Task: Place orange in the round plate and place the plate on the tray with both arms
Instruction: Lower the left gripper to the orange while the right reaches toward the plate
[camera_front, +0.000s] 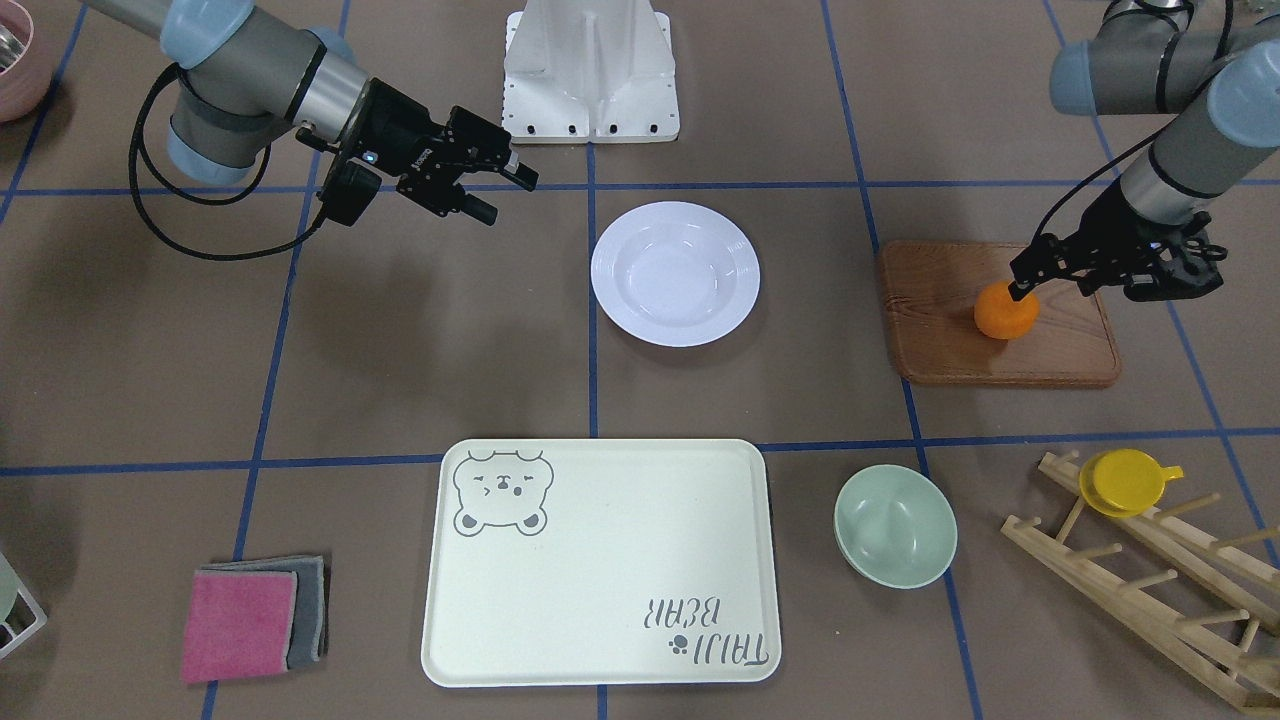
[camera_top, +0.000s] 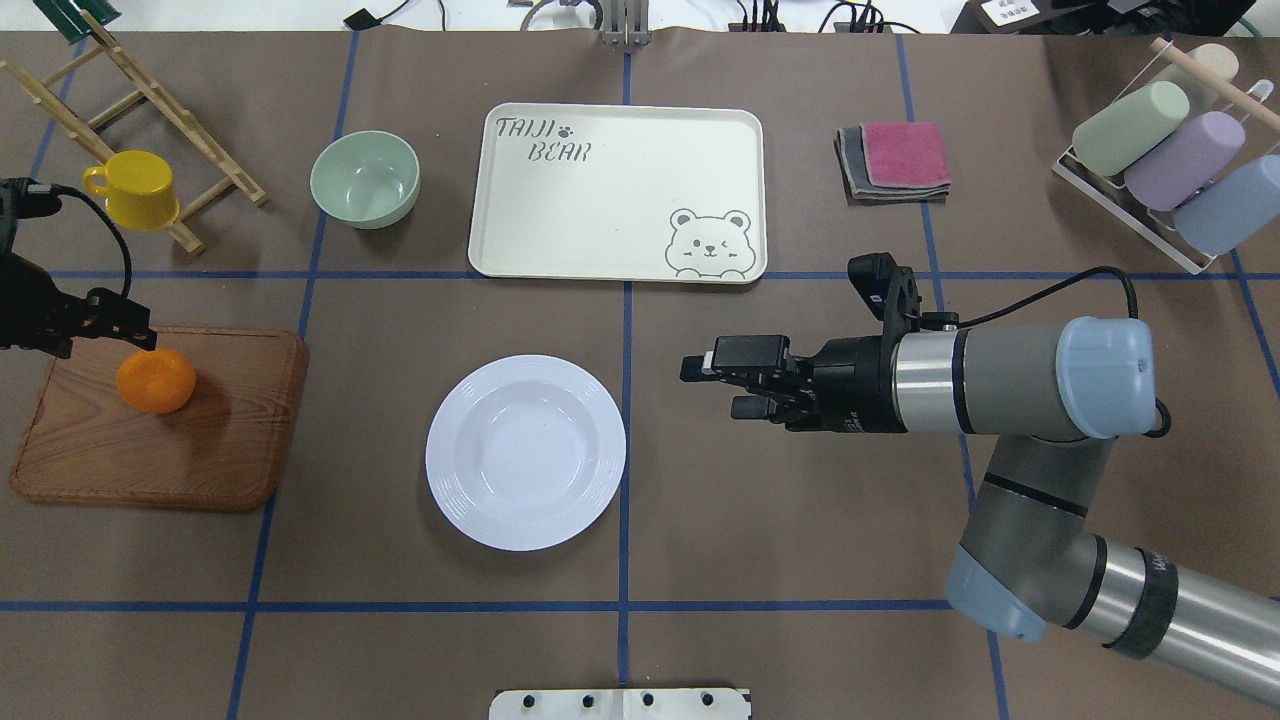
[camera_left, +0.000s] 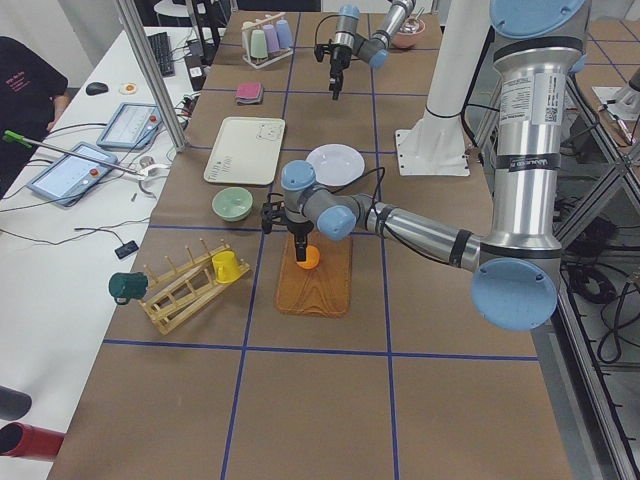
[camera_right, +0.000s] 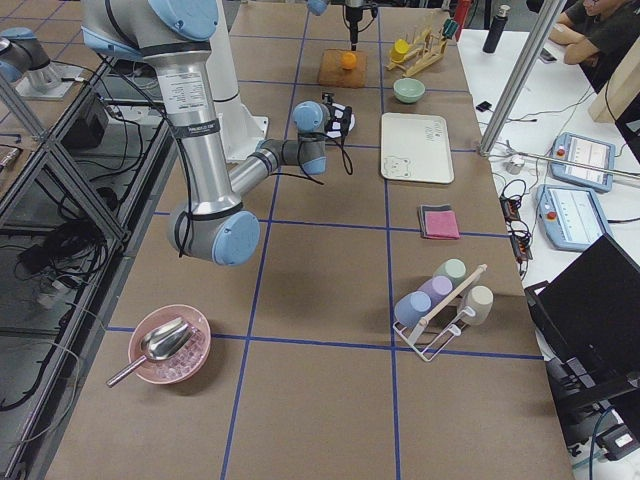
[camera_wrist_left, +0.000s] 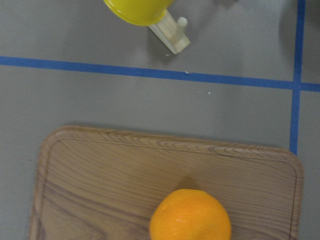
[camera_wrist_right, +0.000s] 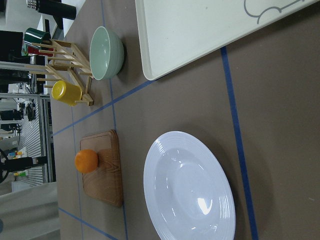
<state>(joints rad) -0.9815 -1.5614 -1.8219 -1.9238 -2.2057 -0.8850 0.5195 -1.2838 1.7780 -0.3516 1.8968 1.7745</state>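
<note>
The orange (camera_top: 156, 382) rests on a brown wooden board (camera_top: 200, 450) at the table's left side, and shows at the bottom of the left wrist view (camera_wrist_left: 190, 217). My left gripper (camera_top: 135, 335) hangs just above the orange's far side, open; the fruit (camera_front: 1006, 312) lies free on the board. The white round plate (camera_top: 525, 452) sits empty mid-table. My right gripper (camera_top: 712, 388) hovers open to the plate's right, pointing at it, a little apart from the rim. The cream bear tray (camera_top: 615, 190) lies empty beyond the plate (camera_wrist_right: 190, 190).
A mint bowl (camera_top: 365, 180) stands left of the tray. A yellow cup (camera_top: 135, 190) hangs on a wooden rack (camera_top: 150, 90) at the far left. Folded cloths (camera_top: 895, 160) and a wire rack of pastel cups (camera_top: 1160, 160) are far right.
</note>
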